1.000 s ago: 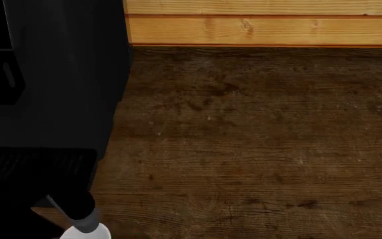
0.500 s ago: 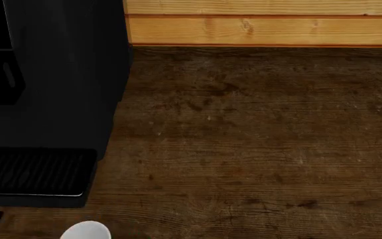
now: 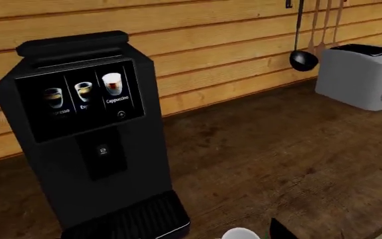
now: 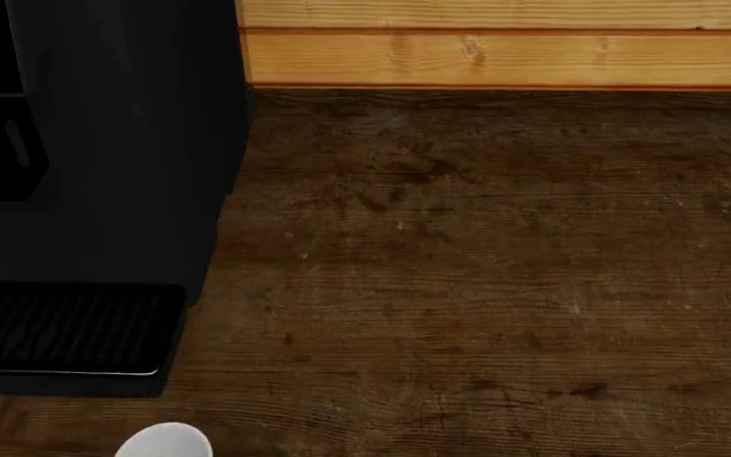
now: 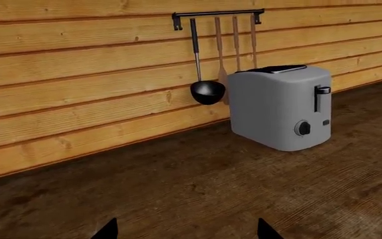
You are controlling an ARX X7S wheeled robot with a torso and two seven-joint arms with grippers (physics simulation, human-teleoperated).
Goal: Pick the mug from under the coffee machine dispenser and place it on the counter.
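The mug point(image 4: 163, 443) stands on the counter point(image 4: 467, 286) in front of the coffee machine dispenser point(image 4: 87, 143); only its white inside shows at the head view's lower edge. The ribbed drip tray point(image 4: 61, 328) holds nothing. In the left wrist view the mug's rim point(image 3: 239, 234) sits at the frame's edge beside one dark fingertip point(image 3: 280, 230) of my left gripper point(image 3: 194, 236), which is spread open and grips nothing. The other fingertip is hidden against the black tray. My right gripper point(image 5: 185, 234) is open over bare counter.
A grey toaster point(image 5: 280, 107) stands on the counter against the plank wall point(image 4: 505, 43). A ladle point(image 5: 206, 89) and wooden utensils hang from a rail beside it. The coffee machine's screen point(image 3: 81, 97) shows drink icons.
One second ago my left arm stood over the mug beside the drip tray. It has since drawn back out of the head view. The mug has stayed in place.
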